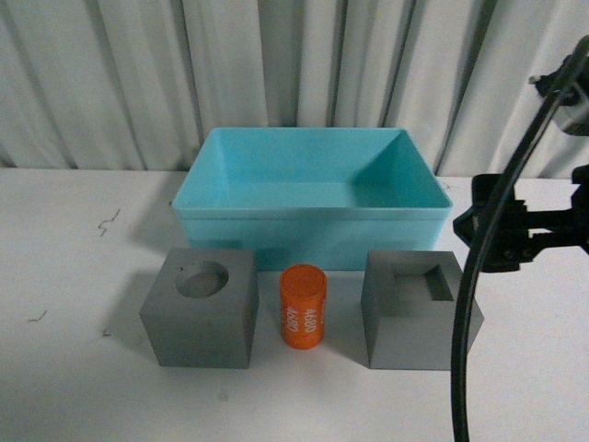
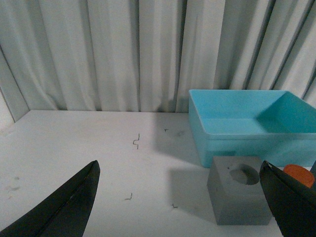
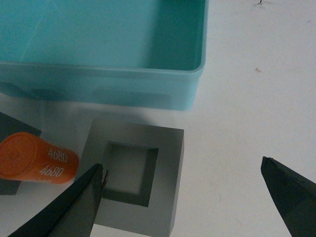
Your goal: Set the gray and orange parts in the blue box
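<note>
Nothing is in the blue box (image 1: 313,241) yet. Its floor shows bare in the front view and in both wrist views, so as we judge it the whole task is still ahead.

All three parts stand in a row on the bench (image 1: 74,276), just near of the box's near wall. The gray cube with the round recess (image 1: 198,313) is on the left and the gray cube with the square recess (image 1: 409,318) is on the right. The orange cylinder (image 1: 304,308), printed "4680", stands upright between them, close to both cubes but touching neither. Three placements are left.

The right fingers (image 3: 64,207) are spread wide and hold nothing. In the right wrist view they look down on the square-recess cube. One finger shows over the cube's edge on the cylinder side, and the other is well off over bare bench beyond the cube. We cannot tell whether that first finger touches the cube. In the front view the right arm hangs to the right of the box and that cube, so this cube looks like its likeliest first pick.

The left fingers (image 2: 74,202) are also wide apart and empty, touching nothing. They sit well to the left over open bench, with the round-recess cube and the box in their view further right.
</note>
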Controlling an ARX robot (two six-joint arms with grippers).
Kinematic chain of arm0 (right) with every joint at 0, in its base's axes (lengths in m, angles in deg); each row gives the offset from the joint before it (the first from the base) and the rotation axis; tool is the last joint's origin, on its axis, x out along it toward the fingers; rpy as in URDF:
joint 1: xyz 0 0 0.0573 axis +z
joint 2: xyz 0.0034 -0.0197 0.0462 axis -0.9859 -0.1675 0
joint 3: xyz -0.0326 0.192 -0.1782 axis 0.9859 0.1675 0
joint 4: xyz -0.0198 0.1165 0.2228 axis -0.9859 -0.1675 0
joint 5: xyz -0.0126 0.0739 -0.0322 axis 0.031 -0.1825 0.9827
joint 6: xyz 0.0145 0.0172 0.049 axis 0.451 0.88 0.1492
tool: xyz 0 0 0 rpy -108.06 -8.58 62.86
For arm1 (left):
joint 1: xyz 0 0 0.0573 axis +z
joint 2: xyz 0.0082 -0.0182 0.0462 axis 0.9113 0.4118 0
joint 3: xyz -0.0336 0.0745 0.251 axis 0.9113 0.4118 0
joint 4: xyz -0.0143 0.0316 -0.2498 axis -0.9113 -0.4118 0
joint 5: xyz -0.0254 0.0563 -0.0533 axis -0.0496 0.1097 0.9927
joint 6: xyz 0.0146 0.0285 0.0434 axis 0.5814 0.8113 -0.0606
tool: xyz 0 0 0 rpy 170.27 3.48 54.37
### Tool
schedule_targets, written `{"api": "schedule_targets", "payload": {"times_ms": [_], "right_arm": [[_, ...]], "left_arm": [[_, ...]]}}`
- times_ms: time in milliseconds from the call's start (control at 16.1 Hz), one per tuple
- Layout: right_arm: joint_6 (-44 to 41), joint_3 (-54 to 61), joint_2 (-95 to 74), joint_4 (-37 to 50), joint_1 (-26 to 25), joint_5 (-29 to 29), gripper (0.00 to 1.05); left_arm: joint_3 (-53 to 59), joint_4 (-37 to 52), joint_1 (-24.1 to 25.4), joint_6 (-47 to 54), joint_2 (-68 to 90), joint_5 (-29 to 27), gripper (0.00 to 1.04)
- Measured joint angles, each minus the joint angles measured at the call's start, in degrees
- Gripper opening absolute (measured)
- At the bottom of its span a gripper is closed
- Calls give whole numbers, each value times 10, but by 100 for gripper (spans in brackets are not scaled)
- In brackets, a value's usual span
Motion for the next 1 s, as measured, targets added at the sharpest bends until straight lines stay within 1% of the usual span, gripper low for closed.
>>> {"api": "schedule_targets", "payload": {"times_ms": [187,436,748,997], "right_arm": [[40,-28,-42,-31,31,52,98],[82,-54,-89,-44,79,84,98],[103,-84,-118,-87,91,125,98],[124,-84,-118,-96,101,134,98]], "left_arm": [[0,0,0,0,0,0,98],[0,0,0,0,0,0,98],[0,0,0,0,0,0,98],[0,0,0,0,0,0,98]]}}
